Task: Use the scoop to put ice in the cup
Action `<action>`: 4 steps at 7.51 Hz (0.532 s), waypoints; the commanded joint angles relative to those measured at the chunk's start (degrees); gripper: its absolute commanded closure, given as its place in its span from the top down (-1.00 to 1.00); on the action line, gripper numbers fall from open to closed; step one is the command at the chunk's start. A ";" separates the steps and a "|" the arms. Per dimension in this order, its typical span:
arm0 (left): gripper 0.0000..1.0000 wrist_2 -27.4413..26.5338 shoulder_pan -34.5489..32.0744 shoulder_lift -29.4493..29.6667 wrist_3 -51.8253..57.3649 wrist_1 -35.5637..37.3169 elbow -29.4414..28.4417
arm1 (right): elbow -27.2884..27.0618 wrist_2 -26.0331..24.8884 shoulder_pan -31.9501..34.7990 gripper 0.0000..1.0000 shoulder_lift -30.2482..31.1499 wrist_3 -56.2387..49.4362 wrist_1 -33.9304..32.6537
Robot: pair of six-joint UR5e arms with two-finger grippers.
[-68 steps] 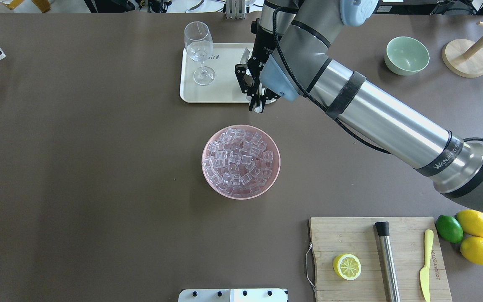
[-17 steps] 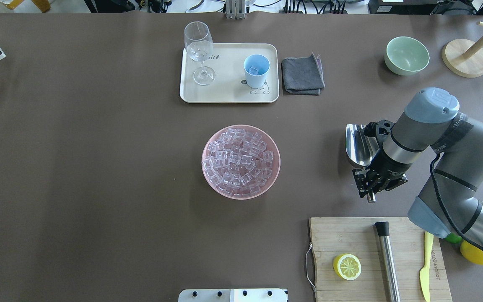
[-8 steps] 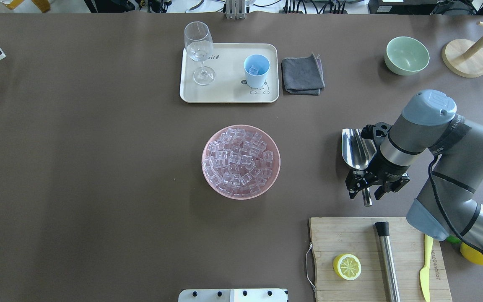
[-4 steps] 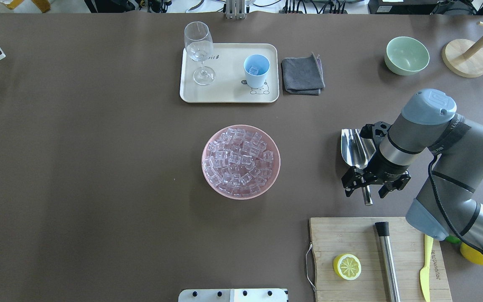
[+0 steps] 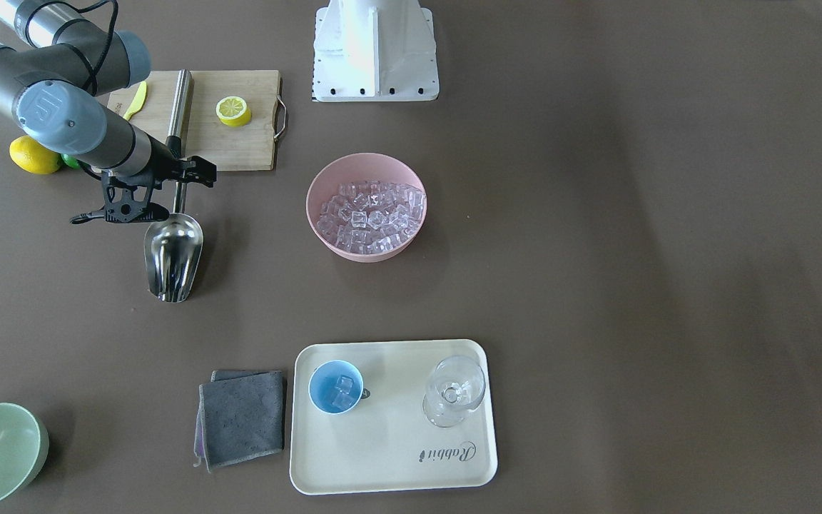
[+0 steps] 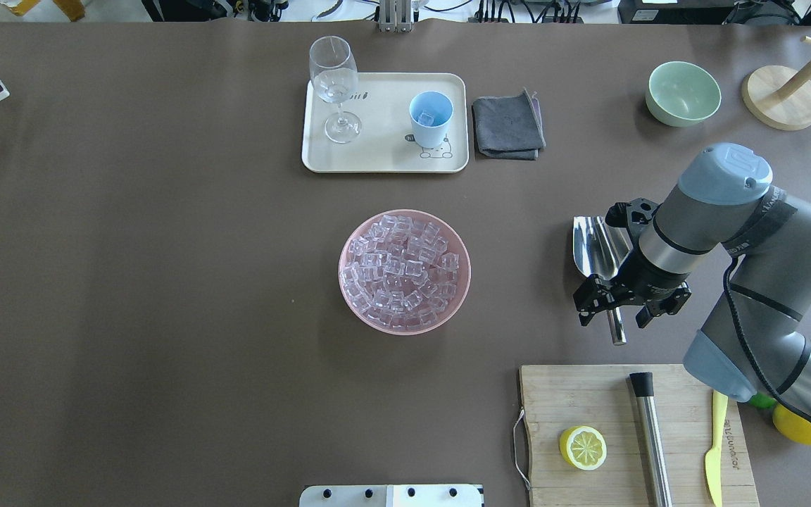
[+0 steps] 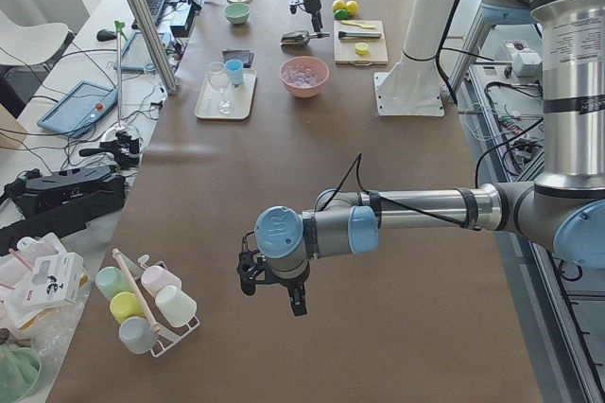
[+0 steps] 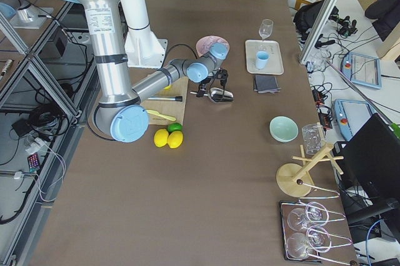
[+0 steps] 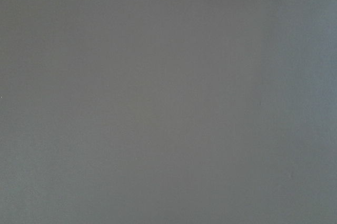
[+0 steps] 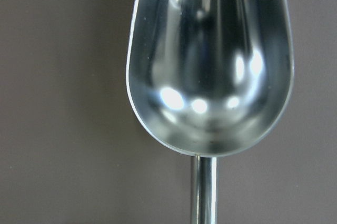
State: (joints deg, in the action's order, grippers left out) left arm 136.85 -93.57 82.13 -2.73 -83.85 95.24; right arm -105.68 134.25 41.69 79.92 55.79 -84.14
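Observation:
The steel scoop [image 6: 594,245] lies empty on the table to the right of the pink bowl, its handle toward the cutting board; it also shows in the front view [image 5: 173,257] and fills the right wrist view [image 10: 210,66]. My right gripper [image 6: 612,313] hangs open over the scoop's handle, fingers spread to either side and holding nothing [image 5: 145,197]. The ice [image 6: 403,270] fills the pink bowl [image 6: 349,296]. The light blue cup [image 6: 431,116] stands on the cream tray with a few cubes inside [image 5: 340,391]. My left gripper [image 7: 272,286] shows only in the exterior left view, open and empty.
A stemmed glass [image 6: 334,81] stands on the tray [image 6: 384,158]. A grey cloth [image 6: 508,127] lies beside it. A green bowl [image 6: 683,92] and wooden stand [image 6: 780,105] are at the back right. The cutting board [image 6: 588,394] holds a lemon half, steel cylinder [image 6: 650,436] and knife.
My right arm carried the scoop from the cup to the table's right side. The gripper opened, let go of the handle and rose slightly; the scoop stays on the table.

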 commanded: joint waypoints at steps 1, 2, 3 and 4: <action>0.97 0.00 0.05 -0.04 -0.09 0.00 -0.06 | -3.82 -5.02 2.69 0.96 0.41 -2.86 -0.15; 0.97 0.00 0.05 -0.04 -0.09 0.00 0.03 | -3.92 -8.27 3.39 0.96 0.67 -6.80 -0.32; 0.97 0.00 0.14 -0.04 -0.09 0.00 0.03 | -4.36 -9.87 5.05 0.96 1.80 -11.10 -0.59; 0.97 0.00 0.05 -0.04 -0.09 0.00 0.03 | -5.06 -9.97 7.85 0.96 3.90 -16.63 -0.59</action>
State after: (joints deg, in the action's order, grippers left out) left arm 136.85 -93.47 82.09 -2.81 -83.85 95.25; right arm -109.70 126.10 45.83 81.20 47.53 -84.55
